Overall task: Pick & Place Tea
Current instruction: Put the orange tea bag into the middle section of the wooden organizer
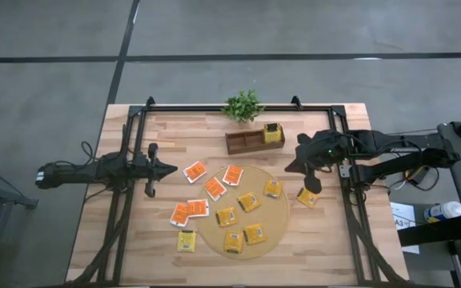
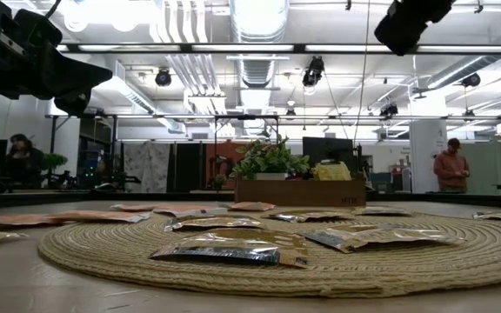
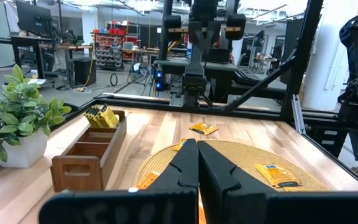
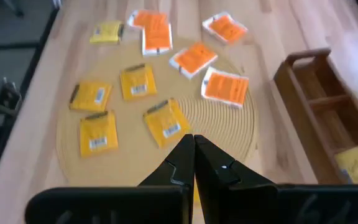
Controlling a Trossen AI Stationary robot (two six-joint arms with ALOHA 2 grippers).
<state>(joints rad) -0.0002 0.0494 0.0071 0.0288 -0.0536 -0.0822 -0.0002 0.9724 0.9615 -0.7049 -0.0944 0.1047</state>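
the left gripper (image 1: 169, 169) hangs clenched on nothing, over bare wood at the left of the table (image 1: 126, 240), clear of the packets. just to its right the orange-red tea packets (image 1: 194, 170) lie fanned along the round woven mat (image 1: 282, 214)'s left rim, with a yellow packet (image 1: 186, 241) off the mat near the front. the yellow tea packets (image 1: 249, 202) sit spread across the mat. behind it the wooden organizer box (image 1: 246, 142) already holds yellow packets in its right compartment, beside a small potted plant (image 1: 243, 105). the right gripper (image 1: 301, 166) is clenched and empty too, poised above the mat's right rim. i'd say it should part its fingers first, then drop straight onto one packet's edge, since flat packets slip.
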